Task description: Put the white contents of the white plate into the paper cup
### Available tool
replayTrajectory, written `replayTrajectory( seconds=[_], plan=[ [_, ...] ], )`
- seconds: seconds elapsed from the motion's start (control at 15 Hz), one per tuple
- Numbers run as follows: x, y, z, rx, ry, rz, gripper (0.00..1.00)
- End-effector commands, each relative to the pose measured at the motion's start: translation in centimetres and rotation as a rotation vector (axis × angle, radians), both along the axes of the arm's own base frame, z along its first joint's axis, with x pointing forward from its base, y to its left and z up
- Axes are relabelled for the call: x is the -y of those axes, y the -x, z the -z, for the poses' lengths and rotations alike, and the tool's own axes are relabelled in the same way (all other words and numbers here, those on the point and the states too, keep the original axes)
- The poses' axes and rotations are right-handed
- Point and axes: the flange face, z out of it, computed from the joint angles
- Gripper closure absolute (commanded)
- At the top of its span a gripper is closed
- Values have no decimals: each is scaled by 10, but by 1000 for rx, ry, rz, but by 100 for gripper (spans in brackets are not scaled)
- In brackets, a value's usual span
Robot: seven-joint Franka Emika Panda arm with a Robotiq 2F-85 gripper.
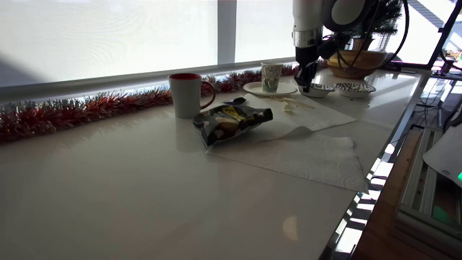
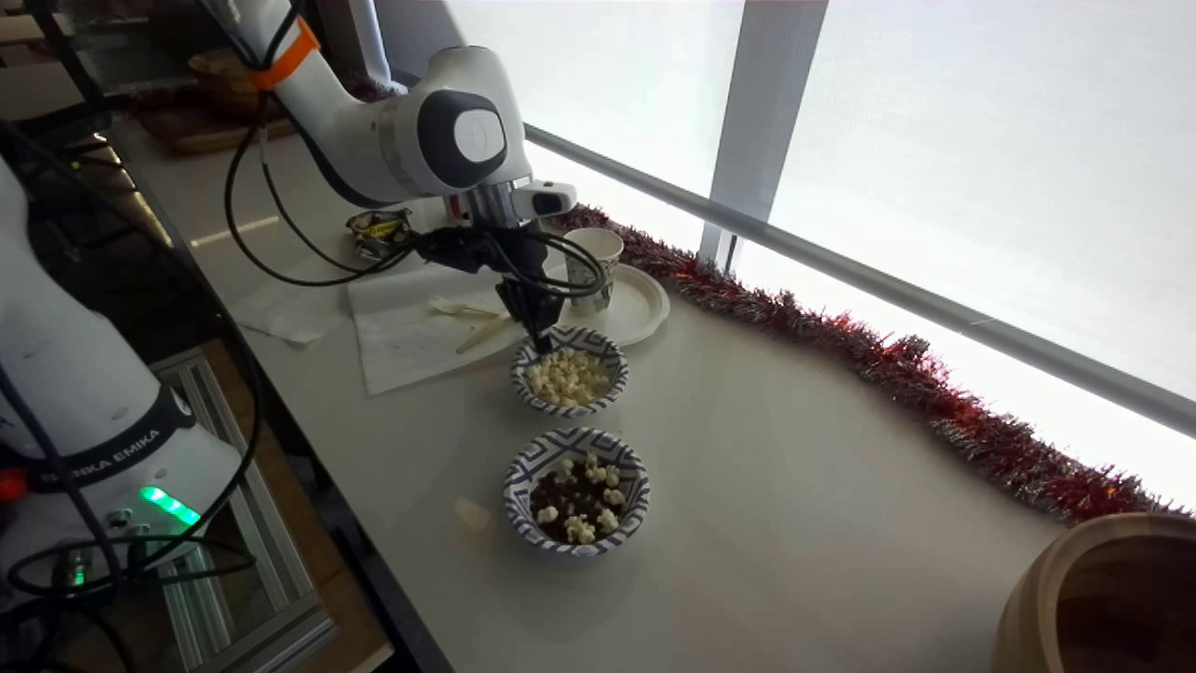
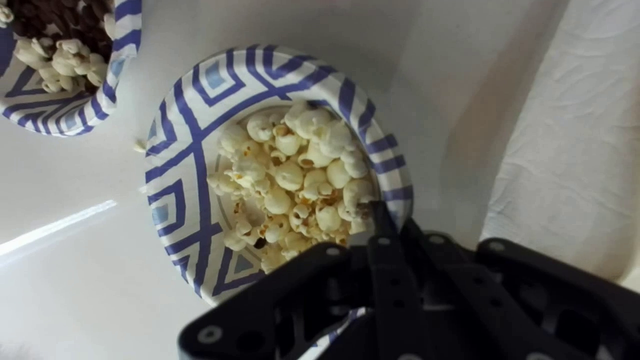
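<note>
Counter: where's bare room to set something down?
Free: patch between mixed bowl, tinsel and wooden bowl; stretch past mug, snack bag and paper towels, away from plate. Crowded: around gripper, popcorn bowl, plate, paper cup and cutlery.

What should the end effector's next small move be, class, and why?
Probably lift the patterned bowl slightly, holding it level. The end effector appears closed across its rim, and the popcorn lies loose inside, so an early tilt could spill it. The paper cup stands upright, apart from the bowl, so height should probably come before any pouring.
</note>
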Motion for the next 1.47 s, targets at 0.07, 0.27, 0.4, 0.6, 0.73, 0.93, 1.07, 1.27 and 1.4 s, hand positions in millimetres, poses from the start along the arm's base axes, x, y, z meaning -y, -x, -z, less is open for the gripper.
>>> replayTrajectory(
  seconds=[0.07,0.27,0.4,0.6,0.73,0.93,1.07,1.27,1.4],
  plan=[
    [3,14,-27,2,2,34,98],
    [3,16,-48,6,33,35,99],
    [1,16,-64,1,48,20,99],
    [-10,11,-98,21,33,-34,99],
    [-20,6,-125,30,-3,-67,99],
    [-40,-11,-172,68,-33,-104,99],
    [-52,-25,-199,85,-42,-130,99],
    [-69,-48,-230,103,-88,-178,99],
    [-75,-62,-240,112,-146,-201,99]
  ],
)
